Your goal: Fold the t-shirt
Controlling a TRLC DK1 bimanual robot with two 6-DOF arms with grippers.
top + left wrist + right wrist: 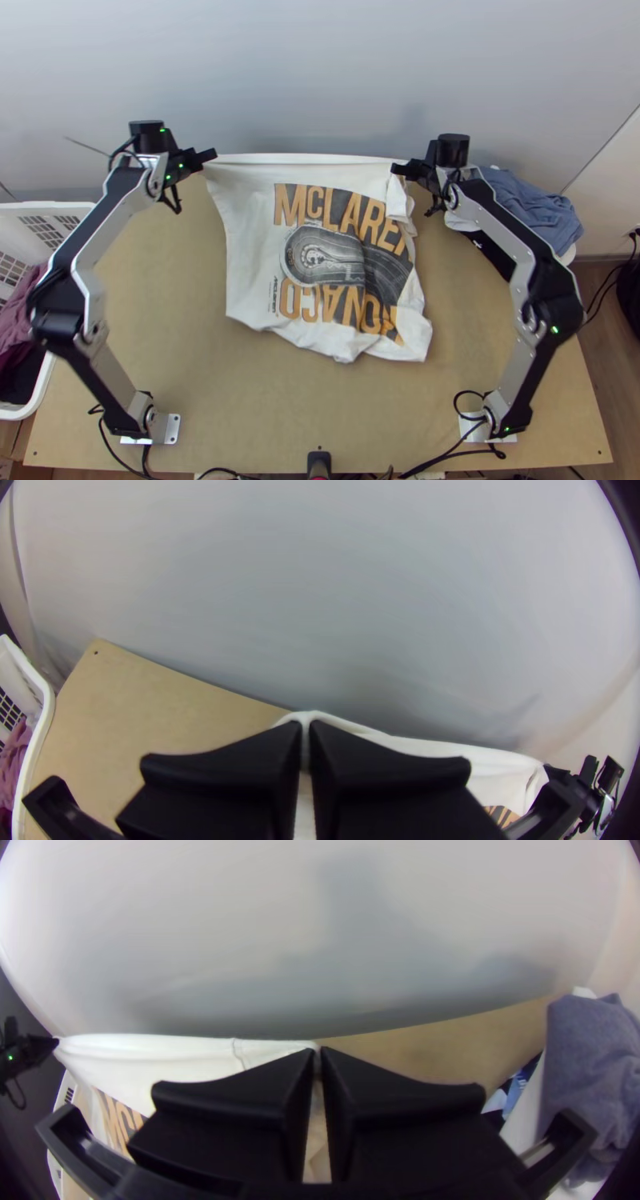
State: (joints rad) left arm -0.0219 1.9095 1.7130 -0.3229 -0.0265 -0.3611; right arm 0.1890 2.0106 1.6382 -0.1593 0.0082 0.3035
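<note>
In the top view, the white t-shirt (pixel 244 232) is being held stretched by its far edge over the light wooden table (pixel 160 320), one end being gripped by the left gripper (pixel 210 155), the other by the right gripper (pixel 398 169). The edge is being drawn nearly straight between them, while the printed body is being left hanging toward the near side, its lower part rumpled. Mauve cloth (pixel 18 316) is being held in a white basket (pixel 50 206) at the left; blue-grey cloth (pixel 536 210) is being seen at the right.

In the left wrist view, white fabric is being pinched between the left gripper's (pixel 306 728) almost-meeting fingers.

In the right wrist view, the shirt's other end is being clamped by the right gripper (pixel 318 1055), its fingers being kept nearly together on the cloth.
</note>
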